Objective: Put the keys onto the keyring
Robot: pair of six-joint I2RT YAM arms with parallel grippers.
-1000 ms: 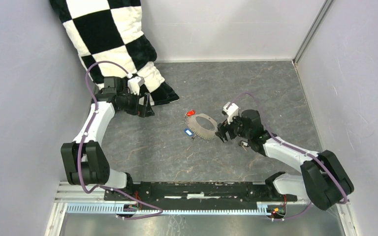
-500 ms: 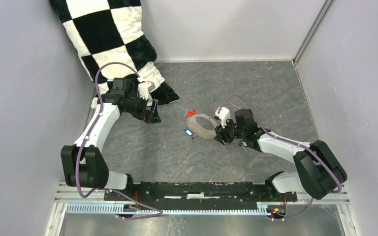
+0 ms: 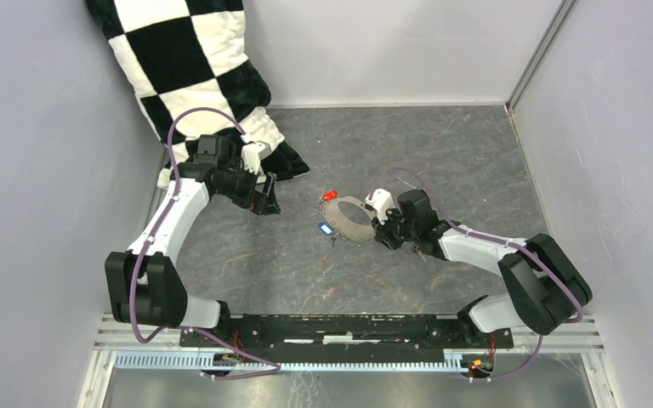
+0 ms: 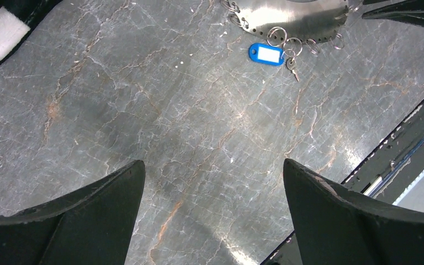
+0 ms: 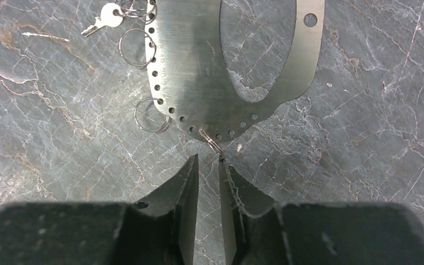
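A grey stone-patterned tabletop (image 3: 306, 280), veined with pale and rust-coloured lines, forms the floor of the enclosure. Plain lavender-grey panels close it in: a left wall (image 3: 34, 170), a back wall (image 3: 391, 51) and a right wall (image 3: 621, 187). A thin metal strip (image 3: 541, 51) runs up the far right corner. A black-and-white checked quilted cloth (image 3: 183, 59) hangs in the far left corner, its lower end on the tabletop. A ribbed aluminium rail (image 3: 349, 361) edges the near side. The light is soft and even.

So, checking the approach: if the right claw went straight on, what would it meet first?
Probably the small split ring on the near rim of the keyring, just ahead of the right claw; height is hard to judge.
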